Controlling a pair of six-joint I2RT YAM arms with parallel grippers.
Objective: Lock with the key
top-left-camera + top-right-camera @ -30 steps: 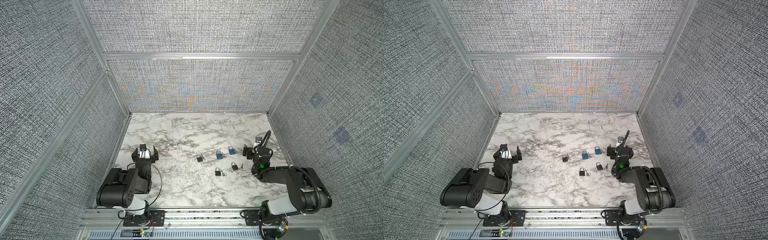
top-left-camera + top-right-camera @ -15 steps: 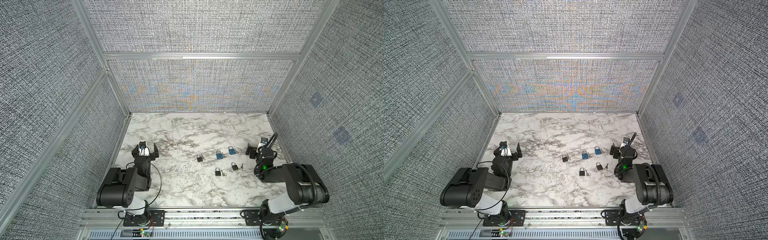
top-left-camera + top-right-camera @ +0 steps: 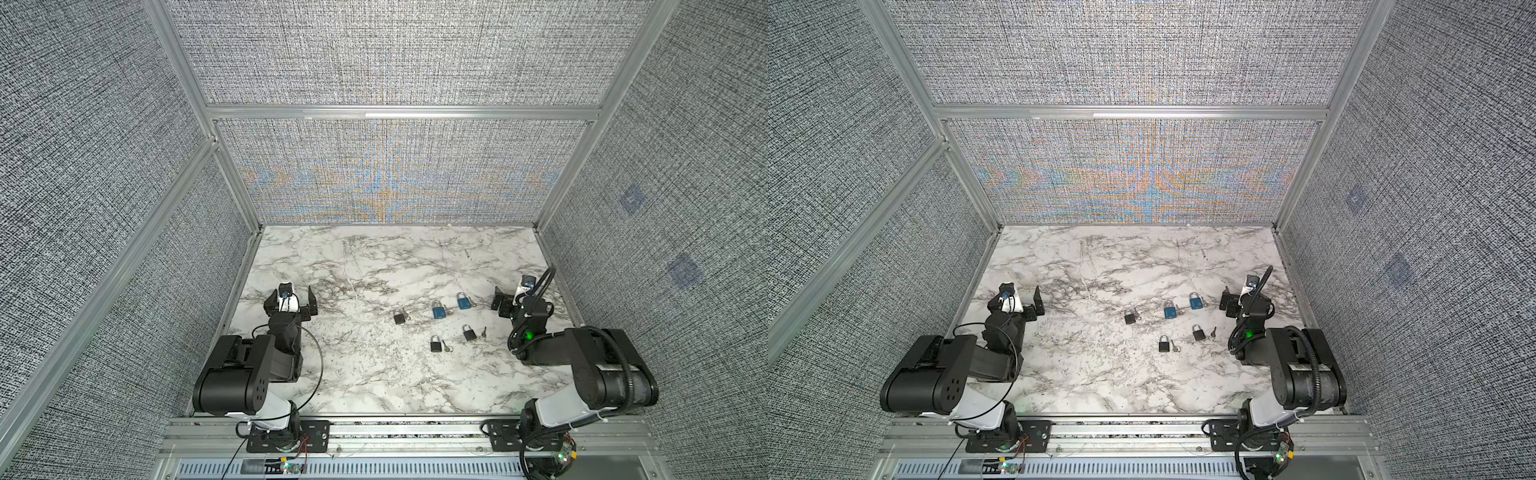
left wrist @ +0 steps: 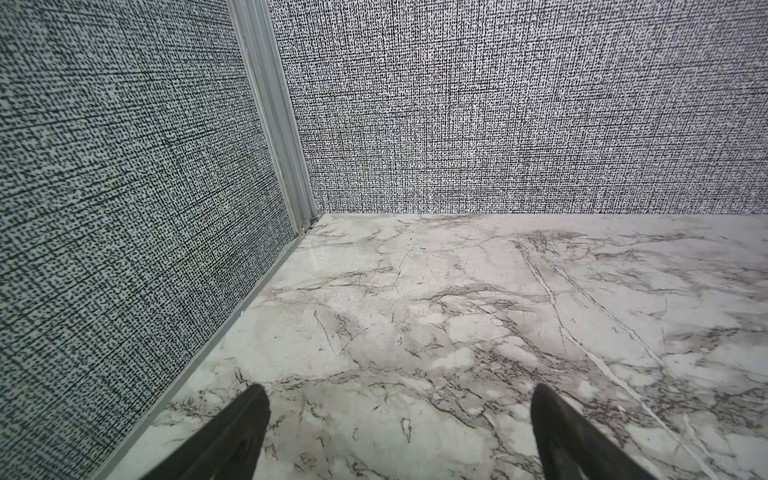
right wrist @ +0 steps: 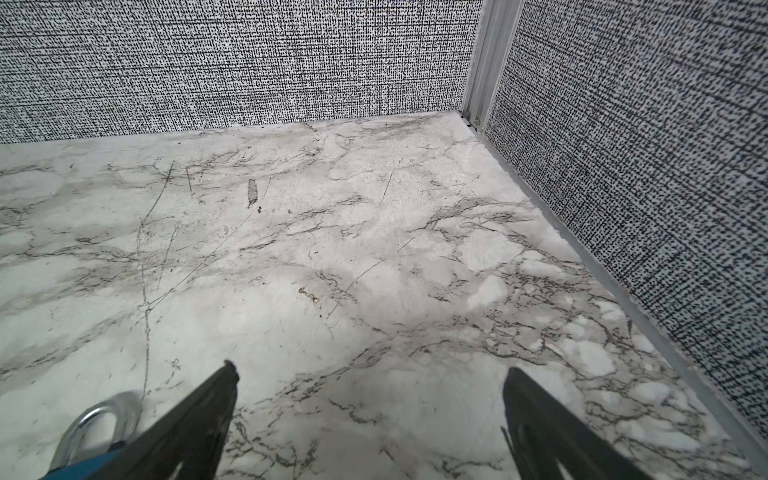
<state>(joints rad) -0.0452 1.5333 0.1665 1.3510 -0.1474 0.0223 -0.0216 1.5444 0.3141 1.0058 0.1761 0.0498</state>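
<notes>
The marble table (image 3: 374, 382) carries three black padlocks (image 3: 435, 345) and two blue padlocks (image 3: 437, 311). My left pincer (image 4: 399, 390) and right pincer (image 5: 370, 370) both stand wide, gripping nothing.

White-grey marble tabletop (image 3: 374, 374) within grey woven wall panels (image 3: 395, 62) and aluminium framing (image 3: 399, 112).

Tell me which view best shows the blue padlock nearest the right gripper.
Either top view: the blue padlock shows whole, body and shackle together. The right wrist view catches only its shackle and a corner of blue body at the frame's edge. The left wrist view misses it.
</notes>
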